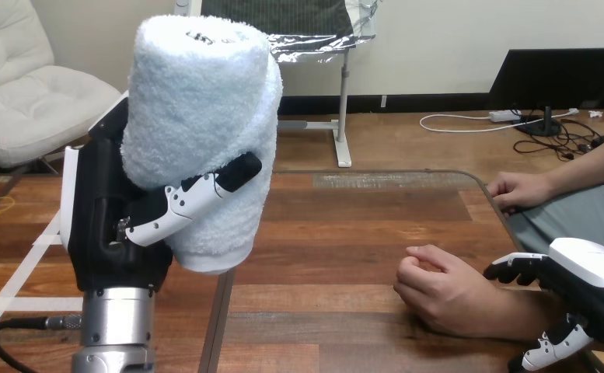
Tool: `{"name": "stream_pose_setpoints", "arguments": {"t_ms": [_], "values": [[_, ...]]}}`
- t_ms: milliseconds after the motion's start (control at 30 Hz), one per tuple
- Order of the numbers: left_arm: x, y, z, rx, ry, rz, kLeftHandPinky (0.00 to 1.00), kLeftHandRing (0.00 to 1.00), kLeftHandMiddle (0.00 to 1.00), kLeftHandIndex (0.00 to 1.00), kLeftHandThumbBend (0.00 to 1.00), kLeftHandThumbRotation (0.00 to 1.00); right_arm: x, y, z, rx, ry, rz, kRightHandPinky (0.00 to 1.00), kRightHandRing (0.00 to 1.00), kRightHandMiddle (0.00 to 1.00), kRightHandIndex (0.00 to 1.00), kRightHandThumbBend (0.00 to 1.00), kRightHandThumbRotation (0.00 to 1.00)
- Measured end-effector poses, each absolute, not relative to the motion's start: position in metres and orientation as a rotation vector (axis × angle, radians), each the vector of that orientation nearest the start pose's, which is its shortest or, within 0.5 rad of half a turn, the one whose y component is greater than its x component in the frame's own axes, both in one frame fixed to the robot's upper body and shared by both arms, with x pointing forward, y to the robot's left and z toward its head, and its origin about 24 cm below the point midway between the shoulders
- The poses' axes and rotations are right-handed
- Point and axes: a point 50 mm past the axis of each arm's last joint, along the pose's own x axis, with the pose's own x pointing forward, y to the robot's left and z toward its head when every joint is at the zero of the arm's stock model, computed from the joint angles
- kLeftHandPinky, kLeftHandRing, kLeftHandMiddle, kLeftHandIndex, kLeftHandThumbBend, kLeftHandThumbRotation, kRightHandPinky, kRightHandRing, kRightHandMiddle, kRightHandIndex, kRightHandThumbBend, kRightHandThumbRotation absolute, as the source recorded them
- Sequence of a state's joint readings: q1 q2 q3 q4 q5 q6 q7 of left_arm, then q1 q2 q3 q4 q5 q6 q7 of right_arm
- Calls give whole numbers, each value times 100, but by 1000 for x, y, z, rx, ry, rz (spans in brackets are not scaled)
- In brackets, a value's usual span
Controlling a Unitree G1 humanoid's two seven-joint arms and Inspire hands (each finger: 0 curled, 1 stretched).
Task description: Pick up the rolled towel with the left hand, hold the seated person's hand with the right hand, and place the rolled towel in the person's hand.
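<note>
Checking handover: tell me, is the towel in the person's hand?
No, the left hand grips the rolled towel, apart from the person's nearer hand.

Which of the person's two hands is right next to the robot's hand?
The nearer hand, lying curled on the table, with the robot's right hand at its wrist. The other hand rests apart, farther back at the table's edge.

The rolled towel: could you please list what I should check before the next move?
1. Grip of left hand on rolled towel: ok, curled round it.
2. Hold of right hand on the person's hand: cannot tell; it sits at the person's wrist.
3. Person's hand open to receive: not ok, loosely curled on the table.
4. Towel above the person's hand: not ok, well to the view's left.
</note>
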State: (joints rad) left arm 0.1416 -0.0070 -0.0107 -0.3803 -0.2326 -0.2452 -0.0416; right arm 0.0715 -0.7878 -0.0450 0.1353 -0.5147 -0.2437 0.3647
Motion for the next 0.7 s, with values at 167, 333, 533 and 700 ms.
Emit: {"name": "stream_pose_setpoints", "arguments": {"t_ms": [167, 333, 533, 700], "values": [[213, 158, 120, -221, -496, -11, 18, 24, 31, 36, 44, 0, 233, -291, 62, -1303, 249, 426, 63, 79, 81, 80, 99, 2], [213, 160, 120, -221, -498, -9, 18, 24, 31, 37, 44, 0, 235, -290, 61, -1331, 256, 421, 61, 79, 81, 80, 99, 2], [213, 162, 120, -228, -499, -4, 18, 24, 31, 37, 44, 0, 237, -288, 58, -1373, 266, 418, 60, 79, 81, 80, 99, 3], [213, 162, 119, -232, -498, 0, 18, 24, 32, 37, 44, 0, 239, -287, 56, -1407, 273, 415, 61, 79, 81, 80, 100, 3]]}}
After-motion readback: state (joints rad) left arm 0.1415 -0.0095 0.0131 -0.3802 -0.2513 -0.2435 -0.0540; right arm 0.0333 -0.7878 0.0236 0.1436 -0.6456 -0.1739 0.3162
